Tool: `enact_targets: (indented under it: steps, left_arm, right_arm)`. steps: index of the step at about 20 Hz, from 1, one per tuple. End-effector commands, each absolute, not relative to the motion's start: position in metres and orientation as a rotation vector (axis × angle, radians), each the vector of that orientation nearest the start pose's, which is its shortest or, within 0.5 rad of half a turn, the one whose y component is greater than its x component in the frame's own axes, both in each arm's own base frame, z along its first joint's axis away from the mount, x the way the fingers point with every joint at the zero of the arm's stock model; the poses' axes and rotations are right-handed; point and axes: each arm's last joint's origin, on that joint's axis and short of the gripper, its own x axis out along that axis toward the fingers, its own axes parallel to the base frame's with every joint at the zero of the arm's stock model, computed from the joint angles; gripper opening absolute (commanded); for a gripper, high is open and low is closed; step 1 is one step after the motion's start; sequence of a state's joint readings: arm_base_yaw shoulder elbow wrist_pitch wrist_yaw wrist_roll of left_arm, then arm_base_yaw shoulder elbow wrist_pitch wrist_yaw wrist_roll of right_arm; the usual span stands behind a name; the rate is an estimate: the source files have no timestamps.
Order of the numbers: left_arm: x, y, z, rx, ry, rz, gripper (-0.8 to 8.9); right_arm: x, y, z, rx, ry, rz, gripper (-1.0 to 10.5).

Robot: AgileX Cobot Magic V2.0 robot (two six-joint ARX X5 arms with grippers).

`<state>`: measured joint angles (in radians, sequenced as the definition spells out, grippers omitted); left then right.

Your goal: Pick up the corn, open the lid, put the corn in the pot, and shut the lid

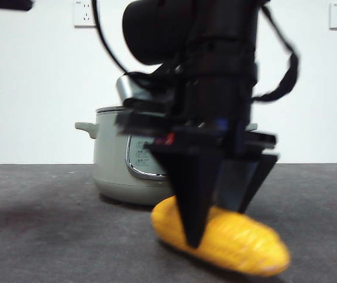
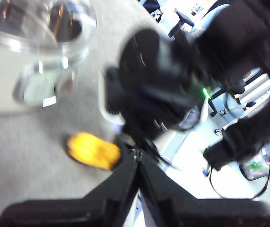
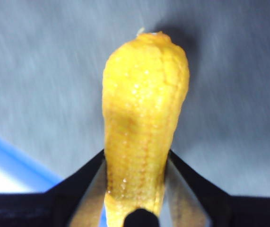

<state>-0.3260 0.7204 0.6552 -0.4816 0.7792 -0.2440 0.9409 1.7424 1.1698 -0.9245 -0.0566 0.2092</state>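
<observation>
The yellow-orange corn (image 1: 239, 243) lies low at the near edge of the dark table. My right gripper (image 1: 218, 227) comes down from above, its jaws closed against the cob's two sides. In the right wrist view the corn (image 3: 144, 109) sticks out between the jaws of that gripper (image 3: 137, 163). The sage-green pot (image 1: 112, 159) stands behind, its glass lid (image 2: 40, 23) on top. My left gripper (image 2: 137, 158) is shut and empty, held high above the table. From there it looks down on the corn (image 2: 90, 150) and the right arm (image 2: 158, 80).
The table (image 1: 38, 224) is dark grey against a white wall with two sockets (image 1: 85, 13). A black tip of the waiting arm (image 1: 3, 5) shows at the top left corner. Office clutter lies beyond the table's edge (image 2: 248, 156).
</observation>
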Motion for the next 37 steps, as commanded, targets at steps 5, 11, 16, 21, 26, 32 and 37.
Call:
enact_targets:
  steps: [5,11,16,21,26,32,37]
  left_arm:
    - [0.21,-0.094,0.32,-0.269,0.762,-0.975,-0.06]
    - [0.281,-0.132,0.364,-0.094,0.92,-0.821,0.13]
    - [0.318,-0.168,0.384,0.099,0.939,-0.68,6.25]
    - [0.342,-0.202,0.377,0.16,0.916,-0.671,6.3]
    - [0.363,-0.223,0.351,0.238,0.886,-0.636,6.3]
    - [0.37,-0.226,0.342,0.231,0.893,-0.615,6.28]
    - [0.374,-0.23,0.328,0.239,0.942,-0.612,6.27]
  right_arm:
    - [0.152,0.209,0.257,-0.514,1.35,0.636,-0.2]
    - [0.12,0.164,0.315,-0.356,1.161,0.679,-0.2]
    - [0.102,0.139,0.333,-0.259,1.129,0.653,-0.2]
    - [0.092,0.125,0.338,-0.261,1.116,0.629,-0.2]
    - [0.089,0.12,0.34,-0.253,1.12,0.609,-0.2]
    - [0.09,0.121,0.34,-0.259,1.11,0.6,-0.2]
    - [0.09,0.121,0.34,-0.258,1.1,0.602,-0.2]
